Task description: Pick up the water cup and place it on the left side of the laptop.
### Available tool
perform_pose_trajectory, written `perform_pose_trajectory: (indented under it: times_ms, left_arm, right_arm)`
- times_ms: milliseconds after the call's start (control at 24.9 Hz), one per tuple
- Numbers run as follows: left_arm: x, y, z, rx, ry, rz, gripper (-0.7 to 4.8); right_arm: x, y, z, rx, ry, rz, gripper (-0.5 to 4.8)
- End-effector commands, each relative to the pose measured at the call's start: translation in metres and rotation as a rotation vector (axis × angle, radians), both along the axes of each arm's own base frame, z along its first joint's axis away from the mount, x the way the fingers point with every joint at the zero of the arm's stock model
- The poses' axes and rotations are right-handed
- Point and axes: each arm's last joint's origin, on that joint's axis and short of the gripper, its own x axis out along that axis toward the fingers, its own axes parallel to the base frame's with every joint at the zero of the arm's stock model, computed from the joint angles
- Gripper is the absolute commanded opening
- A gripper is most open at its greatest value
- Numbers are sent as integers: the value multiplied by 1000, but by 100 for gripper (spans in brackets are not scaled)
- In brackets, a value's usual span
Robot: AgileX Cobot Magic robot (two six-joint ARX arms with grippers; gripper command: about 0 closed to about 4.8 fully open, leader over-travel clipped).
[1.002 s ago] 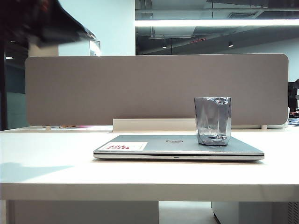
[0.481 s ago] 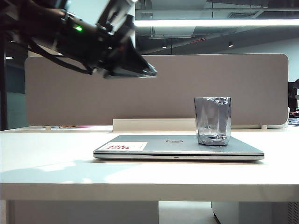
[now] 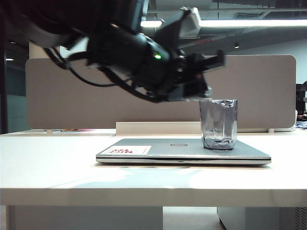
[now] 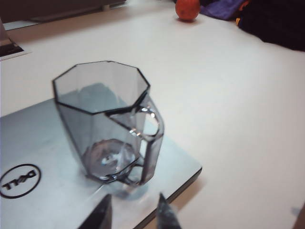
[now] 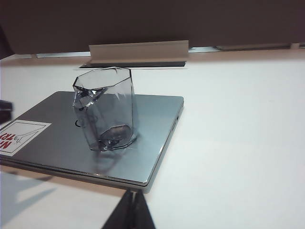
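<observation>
Here the left gripper (image 4: 131, 212), jaws parted, hovers near the cup (image 4: 108, 121) standing on the closed laptop (image 4: 43, 157), handle facing it for grasping, while the right gripper (image 5: 132, 212) waits pinched together

Only the fingertips (image 4: 104, 215) of the left gripper (image 4: 131, 214) show, cut off by the frame edge; the laptop (image 4: 47, 162) runs off-frame.

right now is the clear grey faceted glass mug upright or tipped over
Upright: the clear grey faceted glass mug stands on its base on the closed silver laptop lid, rim up, and looks empty.
</observation>
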Motion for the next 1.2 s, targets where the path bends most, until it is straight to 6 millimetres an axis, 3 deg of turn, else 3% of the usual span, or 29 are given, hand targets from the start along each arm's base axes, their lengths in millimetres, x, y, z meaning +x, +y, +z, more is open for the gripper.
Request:
perform_pose_trajectory:
  times_ms: [40,160,281,521,722,1203]
  left_arm:
    - [3,-25,-4,-46,24,52,125]
    - [1,-42,-12,-59,48,117,128]
    - [-1,-54,-20,-63,67,141,219]
    - [11,-73,-31,-83,101,159,219]
    - [16,-74,-35,-88,98,277,219]
    - [17,-76,-39,-146,121,297,219]
  right_arm:
    - [0,0,0,-3,-15,-3,-1]
    - [0,0,1,-4,-20,-4,-1]
    - [0,0,1,-4,-24,-4,-1]
    - [0,0,7,-6,-82,-1,-1]
    - [0,0,7,-5,-80,2,-1]
    - [0,0,7,-4,-80,9,-1]
